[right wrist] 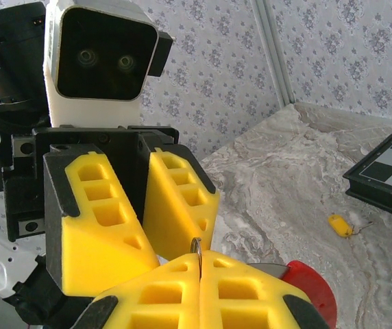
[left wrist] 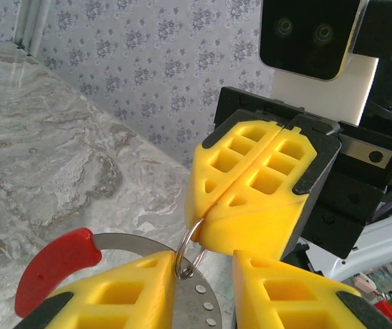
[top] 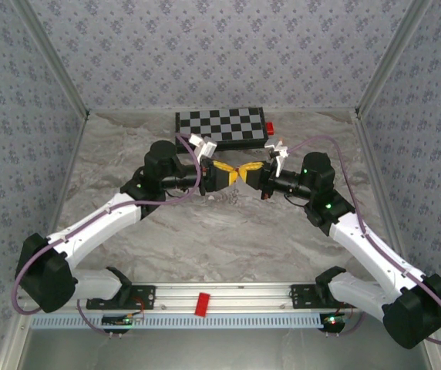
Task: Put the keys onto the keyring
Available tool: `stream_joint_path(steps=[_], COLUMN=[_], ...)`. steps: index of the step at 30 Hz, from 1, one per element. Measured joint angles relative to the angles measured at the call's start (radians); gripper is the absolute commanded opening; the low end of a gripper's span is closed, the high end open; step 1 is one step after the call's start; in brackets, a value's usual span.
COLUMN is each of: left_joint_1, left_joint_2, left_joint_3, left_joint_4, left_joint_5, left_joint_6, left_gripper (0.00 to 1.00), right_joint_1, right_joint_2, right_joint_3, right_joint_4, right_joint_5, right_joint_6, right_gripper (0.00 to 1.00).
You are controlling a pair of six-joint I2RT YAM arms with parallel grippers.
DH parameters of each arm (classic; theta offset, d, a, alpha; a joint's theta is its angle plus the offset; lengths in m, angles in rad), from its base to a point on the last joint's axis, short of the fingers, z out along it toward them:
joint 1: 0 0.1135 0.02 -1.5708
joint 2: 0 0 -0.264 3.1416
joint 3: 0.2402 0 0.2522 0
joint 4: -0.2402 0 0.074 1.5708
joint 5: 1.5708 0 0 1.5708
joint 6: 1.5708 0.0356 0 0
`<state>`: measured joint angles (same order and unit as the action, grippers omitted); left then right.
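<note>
Top: left claw [top: 232, 176] and right claw [top: 245, 173] meet tip to tip above the table [top: 205, 239], near the chessboard [top: 220, 123]. Left wrist: right claw pinches the ring [left wrist: 190, 241]; left fingers [left wrist: 124, 288] stand narrowly apart. Right wrist: 1 key [right wrist: 340, 225] lies on the table.

keyring [left wrist: 131, 242] partly behind left gripper [left wrist: 203, 274], cropped below, chessboard [right wrist: 388, 170] cropped at right

Robot lab test cell. Left arm [top: 101, 223] and right arm [top: 371, 250] bolted to slotted aluminium rail [top: 244, 293] at near edge of marble-print desk [top: 228, 247]. Flower-patterned panels [top: 220, 46] between metal posts [top: 51, 55] enclose three sides. Chessboard [top: 220, 127] at far edge.
</note>
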<state>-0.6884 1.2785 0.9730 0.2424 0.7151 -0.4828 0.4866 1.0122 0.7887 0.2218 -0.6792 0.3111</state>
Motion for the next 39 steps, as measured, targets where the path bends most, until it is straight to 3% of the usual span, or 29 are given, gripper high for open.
stream_joint_path(steps=[7, 23, 30, 34, 37, 39], left_joint_1=[0.0, 0.0, 0.0, 0.0, 0.0, 0.0], left_joint_2=[0.0, 0.0, 0.0, 0.0, -0.001, -0.001], left_joint_3=[0.0, 0.0, 0.0, 0.0, 0.0, 0.0], left_joint_4=[0.001, 0.001, 0.001, -0.001, -0.002, -0.002], left_joint_5=[0.003, 0.003, 0.003, 0.003, 0.003, 0.003], left_joint_6=[0.003, 0.011, 0.022, 0.022, 0.022, 0.023], left_gripper=[0.19, 0.18, 0.0, 0.0, 0.0, 0.0], right_joint_1=[0.0, 0.003, 0.003, 0.003, 0.003, 0.003], right_joint_2=[0.0, 0.0, 0.001, 0.002, 0.002, 0.0], right_joint_3=[0.0, 0.0, 0.0, 0.0, 0.0, -0.001], right_joint_4=[0.007, 0.007, 0.006, 0.006, 0.006, 0.006], right_joint_5=[-0.003, -0.017, -0.017, -0.017, -0.016, -0.009], right_joint_6=[0.0, 0.0, -0.001, -0.001, -0.001, -0.004], right_gripper=[0.0, 0.0, 0.0, 0.0, 0.09, 0.28])
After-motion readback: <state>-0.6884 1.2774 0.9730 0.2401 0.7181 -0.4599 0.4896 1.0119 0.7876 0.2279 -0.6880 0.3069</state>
